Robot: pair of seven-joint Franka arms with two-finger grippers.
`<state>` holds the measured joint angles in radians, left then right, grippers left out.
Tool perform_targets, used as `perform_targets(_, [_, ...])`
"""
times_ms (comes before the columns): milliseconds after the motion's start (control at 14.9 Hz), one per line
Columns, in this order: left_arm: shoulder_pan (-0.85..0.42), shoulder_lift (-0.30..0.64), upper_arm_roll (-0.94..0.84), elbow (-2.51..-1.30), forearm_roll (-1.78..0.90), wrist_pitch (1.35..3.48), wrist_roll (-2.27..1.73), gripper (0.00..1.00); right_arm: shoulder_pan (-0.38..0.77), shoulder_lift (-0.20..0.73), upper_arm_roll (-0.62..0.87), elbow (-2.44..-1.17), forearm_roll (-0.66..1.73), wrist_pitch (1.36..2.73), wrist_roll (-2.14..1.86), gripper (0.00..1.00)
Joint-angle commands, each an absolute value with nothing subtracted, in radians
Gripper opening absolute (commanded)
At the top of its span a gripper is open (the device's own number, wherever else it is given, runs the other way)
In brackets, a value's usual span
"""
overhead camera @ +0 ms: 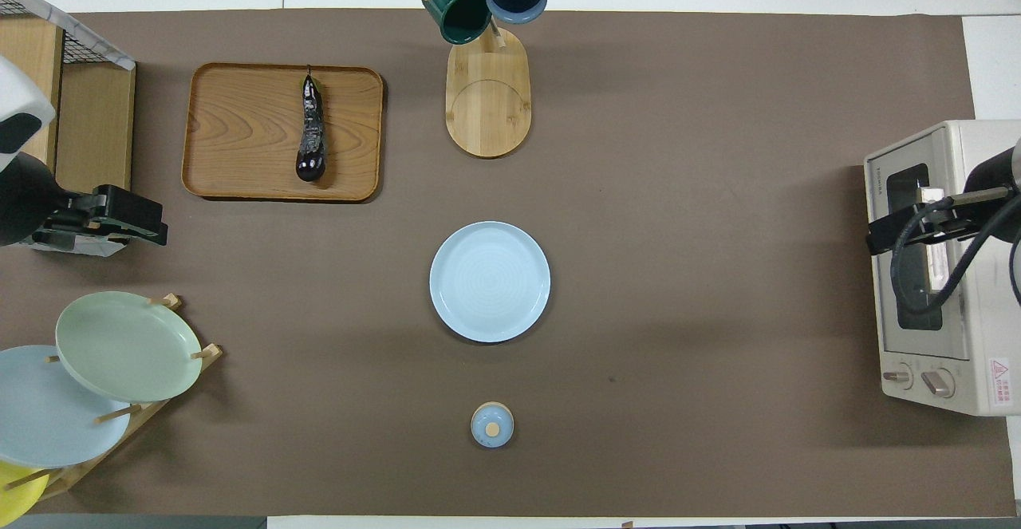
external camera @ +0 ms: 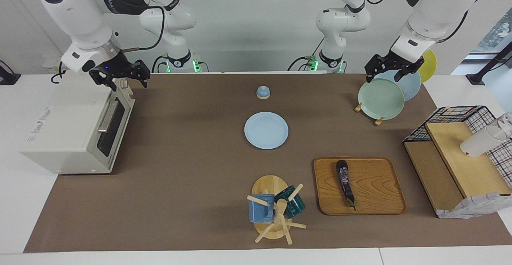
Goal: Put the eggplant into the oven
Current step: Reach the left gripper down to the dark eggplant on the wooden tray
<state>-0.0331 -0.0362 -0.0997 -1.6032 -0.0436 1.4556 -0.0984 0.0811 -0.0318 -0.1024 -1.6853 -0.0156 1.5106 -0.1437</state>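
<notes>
Counter [external camera: 192,145] surface, covered in matte brown sheet, fills both views. Next in size, the oven [external camera: 76,131] sits at the left of the facing view: a boxy cream-white metal shell with a dark glass door [external camera: 112,127] and silver bar handle [external camera: 107,117], the door shut. A rectangular wooden tray [external camera: 376,189] with rounded corners and visible grain lies at the lower right of that view, and the eggplant [external camera: 345,181] rests on it, slim, glossy, purple-black, its green stem tip toward the lower edge of the frame. A smooth, round pale blue plate [external camera: 266,130] sits at the centre.

Right pincer [external camera: 120,75] hangs over the upper corner of the oven at the upper left, fingers apart, holding nothing. Left pincer [external camera: 394,70] hangs over the racked plates [external camera: 382,98] at the upper right, fingers apart and empty. The eggplant lies well apart from both, lower in the frame than the left pincer and across the frame from the right one.
</notes>
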Motion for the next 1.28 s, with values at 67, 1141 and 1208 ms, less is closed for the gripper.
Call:
perform_targets(67, [-0.028,-0.037,-0.098,-1.605,-0.054,1.466,-0.097,1.0,0.048,-0.048,-0.103,-1.706,0.005,1.509,-0.222,0.98])
perform_targets(1141, [-0.044,0.118,-0.1,-1.594,-0.077,1.683,-0.115,1.0,-0.003,-0.097,-0.104,-1.893,-0.063,1.79,-0.239,0.0])
perform_targets(1208, [-0.044,0.161,-0.1,-1.57,-0.077,1.684,-0.114,1.0,-0.005,-0.092,-0.104,-1.897,-0.075,1.802,-0.239,0.0])
